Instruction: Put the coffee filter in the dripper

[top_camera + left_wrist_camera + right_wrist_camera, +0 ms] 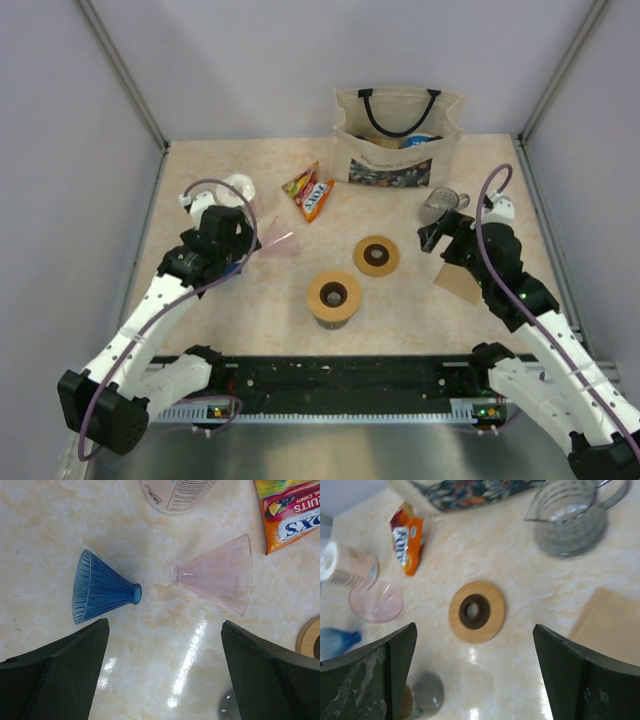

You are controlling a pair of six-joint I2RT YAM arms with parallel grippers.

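Progress first: as far as I can judge, nothing of the job is done yet. The tan paper coffee filter [607, 625] lies flat on the pale marbled tabletop [50, 530], off past the right-hand finger of the right pincer [474, 628] and just outside its span, touching neither finger. No dripper has paper in it. Three vessels could pass for the dripper, and I cannot tell which is meant. A blue ribbed plastic cone [100, 587] lies on its side ahead of the left pincer [164, 625], near its left finger. A pink translucent plastic cone [220, 575], also on its side, lies ahead toward the other finger, its narrow end pointing at the blue one, the two apart. A clear ribbed glass jug with a handle [570, 522], rather blurred, stands further ahead of the right pincer, beyond the filter. A flat wooden ring with a dark hole [476, 611] sits straight ahead between the right pincer's fingers. What is left, I reckon, is everything: pick the filter up, get a dripper standing mouth-up, and seat the paper inside. Both pincers are released, fingers spread wide, with only bare tabletop between the left one's fingers. Neither grasps or touches anything I can see.
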